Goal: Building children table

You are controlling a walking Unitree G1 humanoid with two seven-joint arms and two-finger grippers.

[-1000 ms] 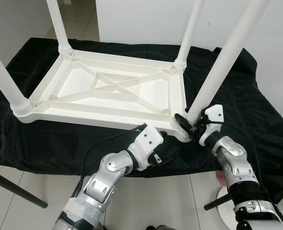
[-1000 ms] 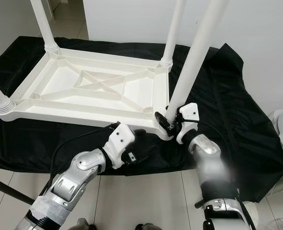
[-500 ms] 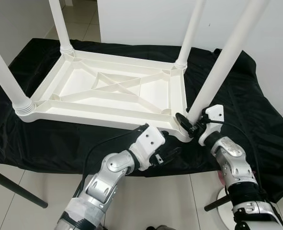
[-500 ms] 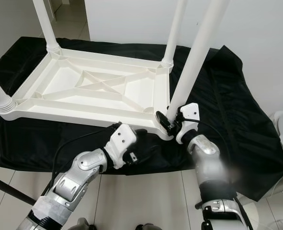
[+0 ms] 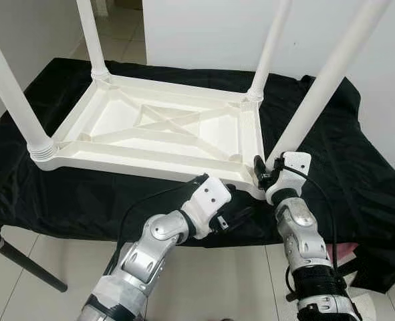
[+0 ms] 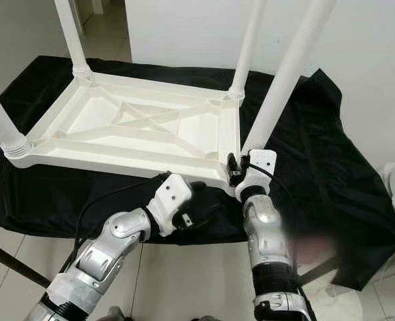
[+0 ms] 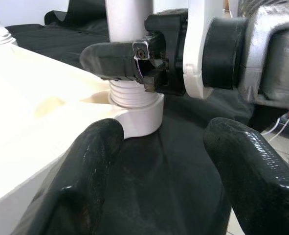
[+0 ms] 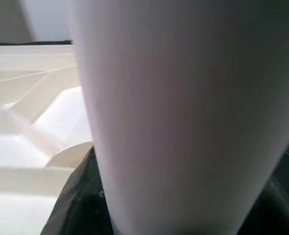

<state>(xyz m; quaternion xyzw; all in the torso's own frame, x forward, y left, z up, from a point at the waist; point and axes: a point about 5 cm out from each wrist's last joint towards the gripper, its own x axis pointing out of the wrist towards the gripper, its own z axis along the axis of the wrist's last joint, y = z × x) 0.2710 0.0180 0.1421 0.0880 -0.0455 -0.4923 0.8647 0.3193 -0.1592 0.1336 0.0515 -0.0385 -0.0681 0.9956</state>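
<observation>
Item: white plastic children's table [image 5: 164, 130], lying upside down, ribbed underside up with crossed bracing. We count four white legs standing up from the corner sockets; the near-right leg [image 5: 317, 87] leans away from the tabletop, its threaded base seated in the corner socket [image 7: 139, 110].

Support: a black cloth [image 5: 331, 167] draped over a raised surface. Pale tiled floor [image 5: 43, 254] lies below and a white wall [image 5: 210, 33] behind.

Right gripper [image 5: 262, 172]: at the foot of the near-right leg, black fingers [image 7: 112, 61] closed around the shaft just above the threads, forearm rising almost vertically beneath it.

Left gripper [image 7: 159, 166]: just in front of the same corner, low over the cloth's edge, fingers spread apart and holding nothing; the elbow is bent and the forearm angles up toward the right gripper.
</observation>
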